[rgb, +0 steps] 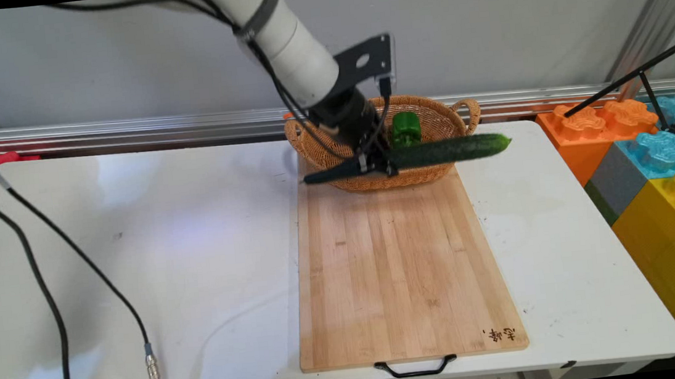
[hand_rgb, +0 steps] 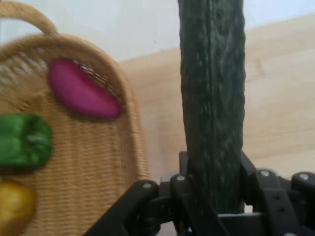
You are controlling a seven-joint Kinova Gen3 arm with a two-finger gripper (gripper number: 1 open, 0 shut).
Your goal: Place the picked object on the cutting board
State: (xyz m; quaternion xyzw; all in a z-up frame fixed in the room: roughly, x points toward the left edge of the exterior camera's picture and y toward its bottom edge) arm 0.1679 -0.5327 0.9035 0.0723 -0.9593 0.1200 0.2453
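We see the black gripper (rgb: 380,165) clamped on a long dark green cucumber (rgb: 451,149), held level above the near rim of a wicker basket (rgb: 430,120) with its tip pointing right. In the hand view the fingers (hand_rgb: 250,173) press both sides of the cucumber (hand_rgb: 212,98). The basket (hand_rgb: 98,162) holds a green bell pepper (hand_rgb: 23,139), a purple oblong vegetable (hand_rgb: 82,91) and something yellow (hand_rgb: 15,206). The basket sits at the far end of a wooden cutting board (rgb: 404,270) on the white table (rgb: 134,265). Coloured foam blocks (rgb: 650,153) stand just off the table's right side.
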